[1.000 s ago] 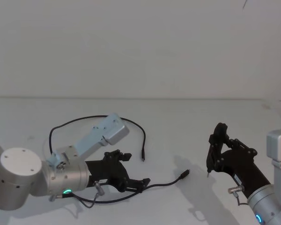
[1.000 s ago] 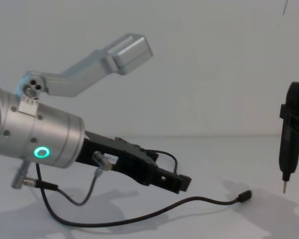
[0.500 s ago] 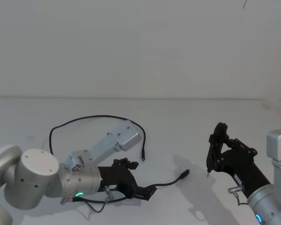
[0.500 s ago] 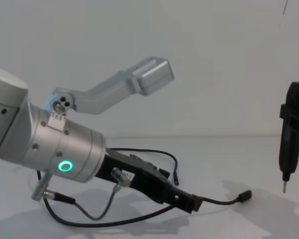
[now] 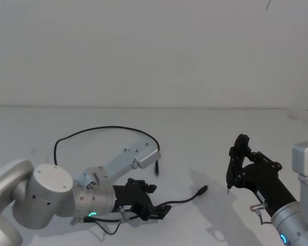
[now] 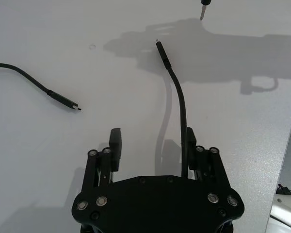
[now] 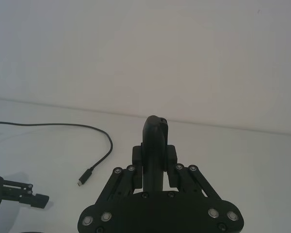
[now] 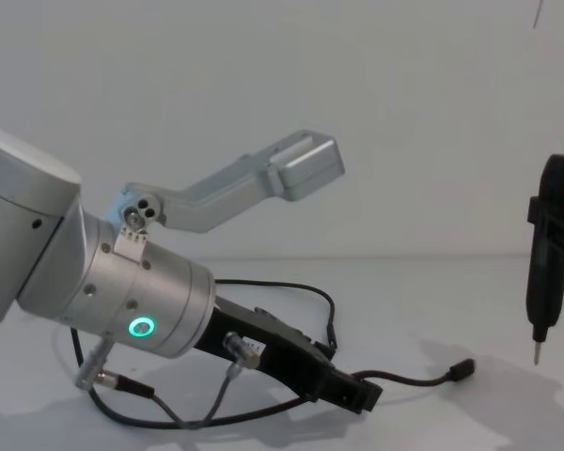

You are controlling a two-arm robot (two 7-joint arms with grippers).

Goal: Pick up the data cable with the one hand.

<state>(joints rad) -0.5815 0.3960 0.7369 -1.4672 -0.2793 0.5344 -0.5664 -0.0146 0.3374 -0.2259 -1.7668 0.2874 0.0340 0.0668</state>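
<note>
Since the data cable [image 6: 179, 102] lies on the table [image 5: 195, 133] between the wide-open, empty jaws of the left gripper [image 6: 153, 141], close by one finger, it should squeeze shut slowly. The right gripper [image 5: 230, 177] waits at the right, fingers closed around the pin-tipped tool.

I count one data cable [image 5: 92, 130] with two ends: the near plug [image 5: 201, 190] just beside the left gripper [image 5: 159, 200], the far plug [image 5: 156, 169] behind that gripper. Two grippers, the right gripper [image 5: 237, 156] well apart from it. One pin-tipped tool [image 8: 543, 272]. One table [image 5: 256, 120].
</note>
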